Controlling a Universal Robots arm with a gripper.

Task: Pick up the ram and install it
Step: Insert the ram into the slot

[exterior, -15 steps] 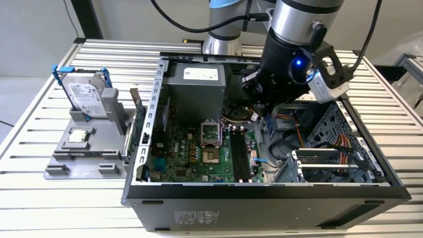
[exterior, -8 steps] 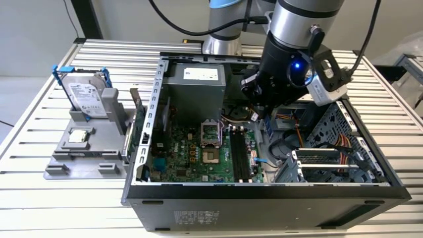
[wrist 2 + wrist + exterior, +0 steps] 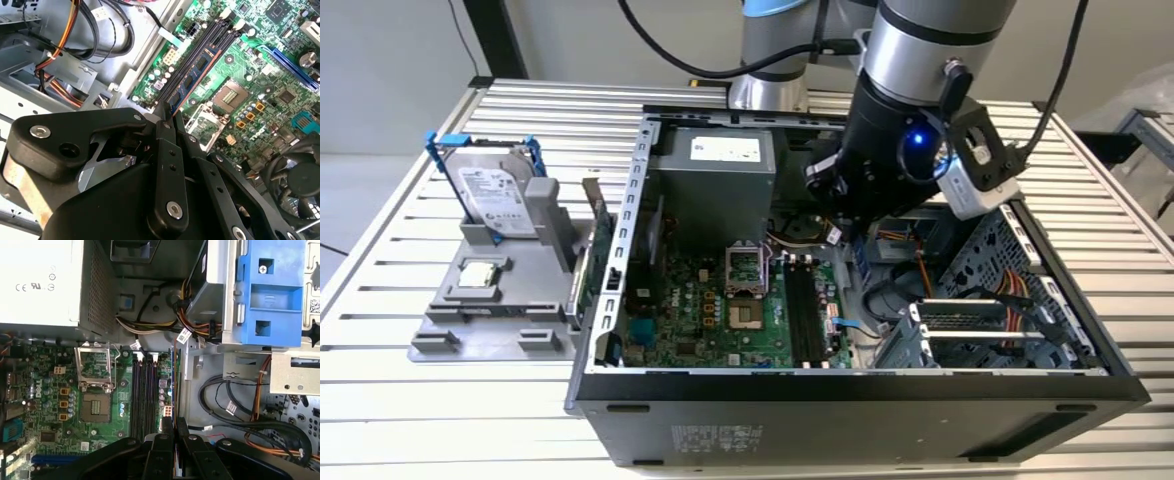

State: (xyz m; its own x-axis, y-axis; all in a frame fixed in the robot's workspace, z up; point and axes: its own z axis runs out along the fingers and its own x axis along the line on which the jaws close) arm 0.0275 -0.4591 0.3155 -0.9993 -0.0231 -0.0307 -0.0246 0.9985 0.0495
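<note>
My gripper [image 3: 843, 225] hangs inside the open computer case [image 3: 854, 385], over the motherboard's edge toward the exterior view's right. In both wrist views its black fingers are shut on the ram [image 3: 197, 75], a long, thin dark board with chips and a copper-coloured edge. The ram [image 3: 173, 385] shows edge-on as a thin line running out from the gripper [image 3: 174, 426]. It lies parallel to the black memory slots [image 3: 144, 390], slightly off to their side toward the drive bay. The slots [image 3: 803, 312] look bare. In the second wrist view the gripper [image 3: 167, 114] pinches the stick's near end.
A grey power supply [image 3: 714, 180] stands at the case's back. The processor socket [image 3: 744, 290] lies beside the slots. Cables [image 3: 225, 400] and a drive cage [image 3: 1001, 300] crowd the exterior view's right. Outside, a grey stand [image 3: 487, 300] carries a blue-framed hard drive [image 3: 494, 195].
</note>
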